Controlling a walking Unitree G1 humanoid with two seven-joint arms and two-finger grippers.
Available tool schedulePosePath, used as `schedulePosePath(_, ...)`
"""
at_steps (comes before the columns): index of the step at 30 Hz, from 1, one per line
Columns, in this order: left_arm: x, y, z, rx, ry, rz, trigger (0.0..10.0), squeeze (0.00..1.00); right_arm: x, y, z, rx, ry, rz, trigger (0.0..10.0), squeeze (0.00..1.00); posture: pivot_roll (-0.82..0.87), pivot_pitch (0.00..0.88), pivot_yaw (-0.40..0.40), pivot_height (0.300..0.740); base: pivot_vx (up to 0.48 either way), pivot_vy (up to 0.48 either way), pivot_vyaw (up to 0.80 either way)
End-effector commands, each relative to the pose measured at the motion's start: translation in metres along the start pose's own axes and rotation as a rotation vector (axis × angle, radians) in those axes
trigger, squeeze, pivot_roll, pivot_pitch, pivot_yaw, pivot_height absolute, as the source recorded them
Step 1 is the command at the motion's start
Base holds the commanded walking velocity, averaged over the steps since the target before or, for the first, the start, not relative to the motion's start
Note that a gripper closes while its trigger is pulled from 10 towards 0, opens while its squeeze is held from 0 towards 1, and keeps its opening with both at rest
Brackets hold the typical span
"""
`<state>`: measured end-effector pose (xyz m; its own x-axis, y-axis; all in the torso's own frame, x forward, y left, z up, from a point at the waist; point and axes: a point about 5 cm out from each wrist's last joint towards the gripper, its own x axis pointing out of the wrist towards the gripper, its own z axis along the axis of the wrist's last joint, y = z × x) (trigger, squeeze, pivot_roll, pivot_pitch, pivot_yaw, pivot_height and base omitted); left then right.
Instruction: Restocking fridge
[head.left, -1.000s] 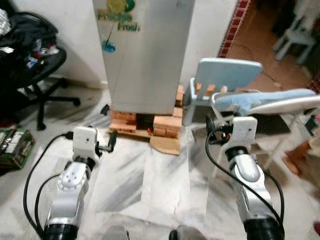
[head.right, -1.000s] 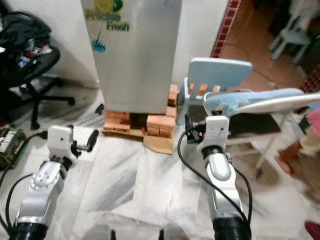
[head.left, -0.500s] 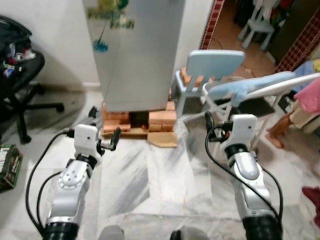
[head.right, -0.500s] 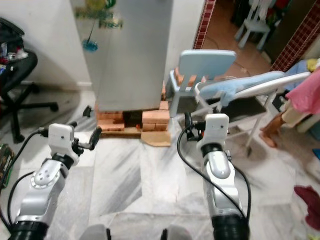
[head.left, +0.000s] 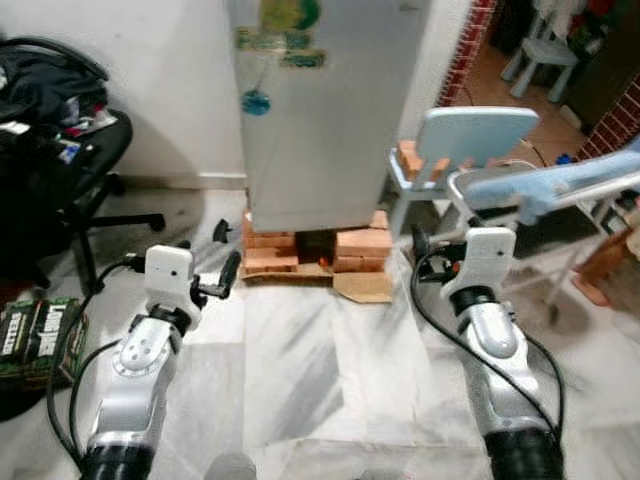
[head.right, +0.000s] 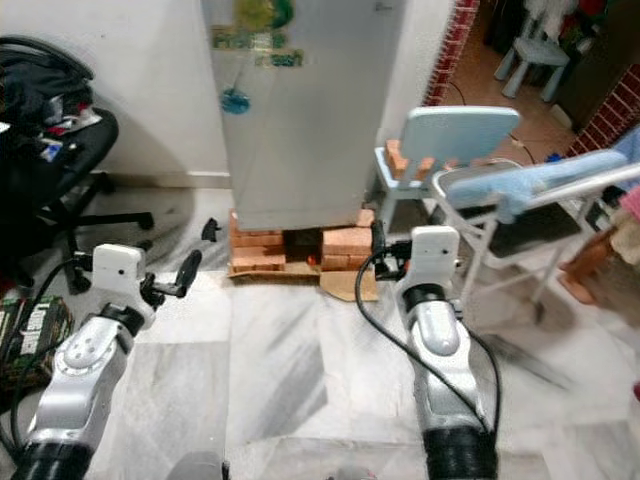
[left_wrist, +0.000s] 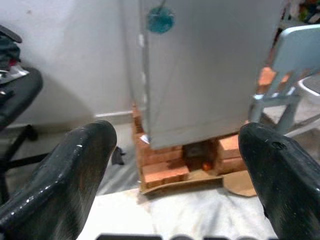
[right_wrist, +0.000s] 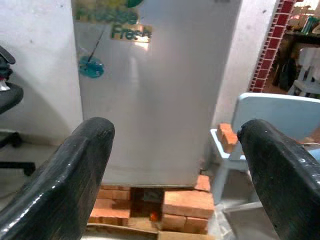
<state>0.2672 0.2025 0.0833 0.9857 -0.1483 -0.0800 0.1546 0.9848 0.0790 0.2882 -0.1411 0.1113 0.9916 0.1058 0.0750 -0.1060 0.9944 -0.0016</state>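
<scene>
Facing closed fridge (head.left: 325, 110) at 12 o'clock, propped on bricks (head.left: 315, 250); left hand (head.left: 228, 272) and right hand (right_wrist: 165, 165) wide, empty, ready for door.

A lived-in room of a home: a marble-patterned floor (head.left: 300, 370) and plain white walls, with a silver fridge (head.left: 325, 100) (a green "Fresh" sticker on its door) propped up on stacked red bricks (head.left: 315, 250) and a scrap of cardboard. Beside it stands a small pale-blue plastic chair (head.left: 470, 140), and a black swivel office chair (head.left: 60, 130) is heaped with clothes and clutter. A red-tiled doorway edge (head.left: 470, 45) opens onto another room with a child-sized chair (head.left: 545, 55)
</scene>
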Motion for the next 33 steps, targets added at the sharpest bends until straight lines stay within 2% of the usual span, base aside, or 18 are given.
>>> schedulePosePath(1,0.0032,-0.0100,0.0017,-0.014,-0.008,-0.028,10.0,0.00,-0.0033,-0.0135,-0.0006,-0.021,0.004,-0.039,10.0,0.00,0.02,0.041,-0.066,0.740,0.368,0.311,0.00)
schedulePosePath(12,0.0030,-0.0081,0.0012,-0.024,-0.010,-0.008,10.0,0.00,-0.0025,-0.0129,-0.0009,-0.023,0.005,-0.038,10.0,0.00,0.02,0.046,-0.067,0.740,0.364,0.312,0.00)
schedulePosePath(33,0.0097,-0.0096,0.0043,-0.019,-0.022,0.002,10.0,0.00,0.0038,-0.0133,0.0011,-0.032,-0.007,-0.039,10.0,0.00,0.02,0.037,-0.066,0.740,0.328,0.350,-0.56)
